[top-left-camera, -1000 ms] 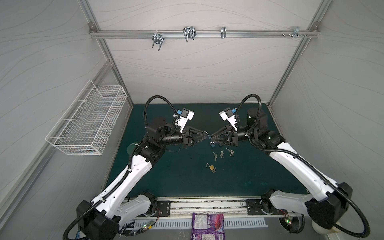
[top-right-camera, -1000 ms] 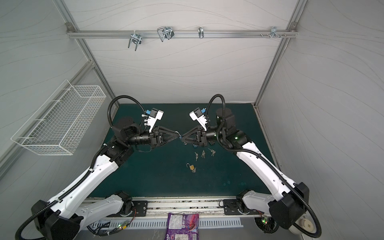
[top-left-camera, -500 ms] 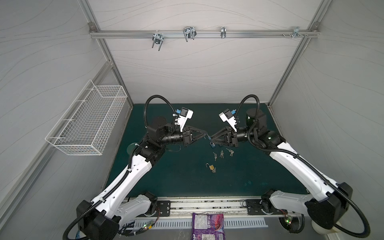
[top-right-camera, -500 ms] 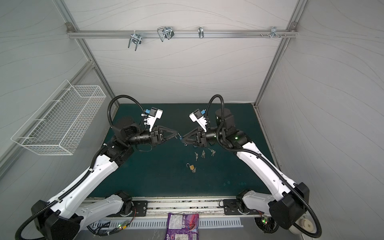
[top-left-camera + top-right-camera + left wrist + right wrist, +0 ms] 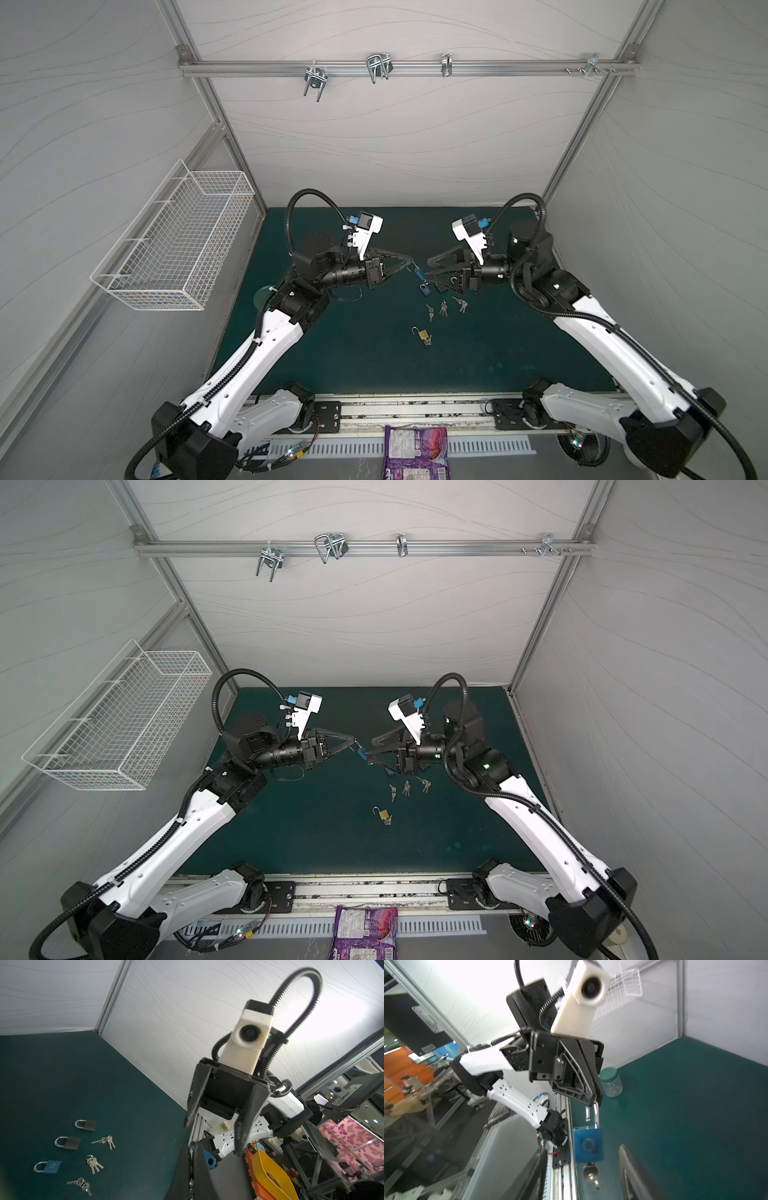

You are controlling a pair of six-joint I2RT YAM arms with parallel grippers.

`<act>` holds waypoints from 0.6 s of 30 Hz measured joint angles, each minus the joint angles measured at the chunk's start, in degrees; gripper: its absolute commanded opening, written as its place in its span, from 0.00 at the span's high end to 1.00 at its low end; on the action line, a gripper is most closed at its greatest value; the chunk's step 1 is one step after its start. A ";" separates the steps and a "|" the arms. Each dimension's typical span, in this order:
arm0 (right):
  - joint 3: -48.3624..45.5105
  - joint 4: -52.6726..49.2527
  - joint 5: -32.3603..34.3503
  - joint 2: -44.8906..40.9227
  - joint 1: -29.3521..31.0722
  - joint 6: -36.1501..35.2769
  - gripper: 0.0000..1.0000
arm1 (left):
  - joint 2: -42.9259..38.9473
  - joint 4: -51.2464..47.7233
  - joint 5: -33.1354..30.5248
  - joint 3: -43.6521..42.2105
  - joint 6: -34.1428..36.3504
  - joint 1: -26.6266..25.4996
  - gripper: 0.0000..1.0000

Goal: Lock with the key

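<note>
A blue padlock (image 5: pixel 588 1145) hangs in the air with its shackle (image 5: pixel 596 1114) sprung open, one leg out of the body. A key (image 5: pixel 590 1174) sticks in its underside. My left gripper (image 5: pixel 595 1101) is shut on the top of the shackle; in both top views its tip (image 5: pixel 412 262) (image 5: pixel 355 742) meets the lock (image 5: pixel 419 273) above mid-mat. My right gripper (image 5: pixel 584 1167) is open, one finger either side of lock and key, touching neither. In the left wrist view my shut left fingers (image 5: pixel 197 1169) hide most of the lock (image 5: pixel 209 1159).
On the mat lie another blue padlock (image 5: pixel 48 1166), two dark padlocks (image 5: pixel 86 1125) (image 5: pixel 68 1142), three key bunches (image 5: pixel 105 1140) (image 5: pixel 93 1162) (image 5: pixel 82 1183) and a brass padlock (image 5: pixel 422 333) nearer the front. A green-lidded jar (image 5: pixel 611 1082) stands at the left. A wire basket (image 5: pixel 178 245) hangs on the left wall.
My left gripper has closed on the padlock's shackle. My right gripper has opened and let go, so the lock now hangs from the left gripper alone.
</note>
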 measured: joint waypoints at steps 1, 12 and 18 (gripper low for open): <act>-1.84 2.62 2.29 -2.23 0.17 0.17 0.35 | -0.42 1.42 -0.92 -0.24 -1.01 0.00 1.00; -3.87 21.00 10.49 -0.24 1.11 9.92 0.39 | -1.62 19.56 -4.17 -1.11 -12.63 -0.02 1.00; -0.44 26.56 10.10 3.52 2.60 19.93 0.40 | -1.53 23.63 -3.52 -1.11 -14.56 -0.11 1.00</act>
